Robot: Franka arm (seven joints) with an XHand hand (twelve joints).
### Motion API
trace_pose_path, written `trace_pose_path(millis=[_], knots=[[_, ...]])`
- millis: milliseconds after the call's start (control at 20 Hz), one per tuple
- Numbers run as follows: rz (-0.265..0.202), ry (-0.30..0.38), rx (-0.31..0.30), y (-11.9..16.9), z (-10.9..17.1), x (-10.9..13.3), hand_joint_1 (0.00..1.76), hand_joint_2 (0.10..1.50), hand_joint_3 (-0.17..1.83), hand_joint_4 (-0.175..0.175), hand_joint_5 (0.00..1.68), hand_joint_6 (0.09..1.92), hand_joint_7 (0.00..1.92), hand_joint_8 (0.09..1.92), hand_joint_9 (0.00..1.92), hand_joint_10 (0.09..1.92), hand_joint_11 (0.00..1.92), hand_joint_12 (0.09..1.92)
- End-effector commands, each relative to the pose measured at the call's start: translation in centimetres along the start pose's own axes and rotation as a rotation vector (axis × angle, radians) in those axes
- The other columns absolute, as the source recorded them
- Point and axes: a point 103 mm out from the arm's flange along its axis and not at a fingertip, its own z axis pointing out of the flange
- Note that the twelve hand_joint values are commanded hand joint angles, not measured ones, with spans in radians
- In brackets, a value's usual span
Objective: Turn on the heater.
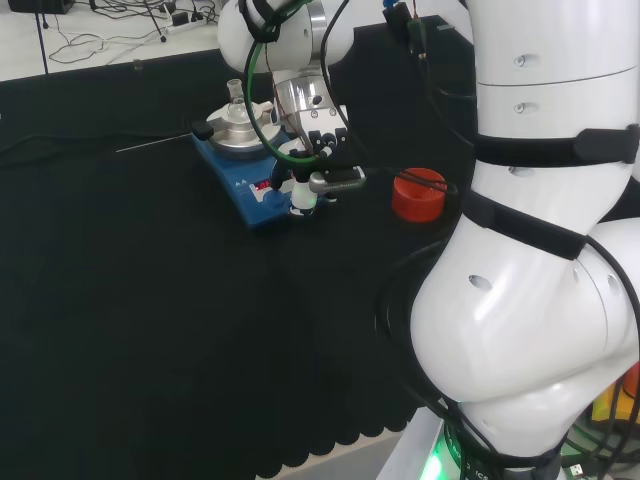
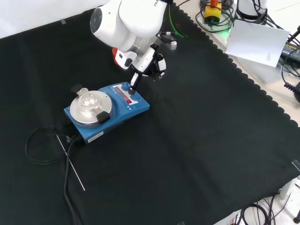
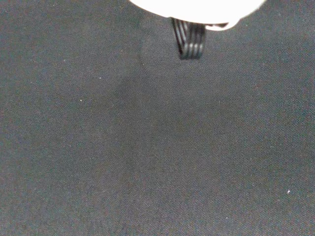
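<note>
The heater (image 2: 115, 111) is a blue box with a round silver plate (image 2: 89, 108) and a red display on its sloped panel. A small clear glass flask (image 2: 85, 94) stands on the plate. The hand (image 2: 150, 61) hangs just right of the heater in the front view, one straight dark finger (image 2: 134, 82) reaching down onto the panel's right end. From the head view, the hand (image 1: 322, 145) stands over the near right corner of the heater (image 1: 243, 185), its white fingertip (image 1: 302, 200) at the panel. The wrist view has black cloth under a white part of the hand (image 3: 197, 6).
A red ribbed ring stand (image 1: 418, 193) sits right of the heater in the head view. In the front view a thin metal rod (image 2: 70, 161) and a black cable (image 2: 37, 143) lie on the cloth left of the heater. Boxes and cables lie past the cloth's scalloped edge (image 2: 243, 77).
</note>
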Motion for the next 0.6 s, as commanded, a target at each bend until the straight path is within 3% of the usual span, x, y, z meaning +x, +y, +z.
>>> trace_pose_path(millis=[50, 600], knots=[[0.003, -0.002, 0.002, -0.06, -0.03, 0.08, 1.45, 0.71, 1.02, -0.067, 0.26, 0.14, 1.72, 1.51, 1.80, 1.40, 1.39, 1.28], [0.006, -0.009, 0.018, -0.14, 0.00, 0.24, 1.45, 0.71, 1.02, -0.068, 0.34, 0.18, 1.71, 1.51, 1.80, 1.40, 1.38, 1.27]])
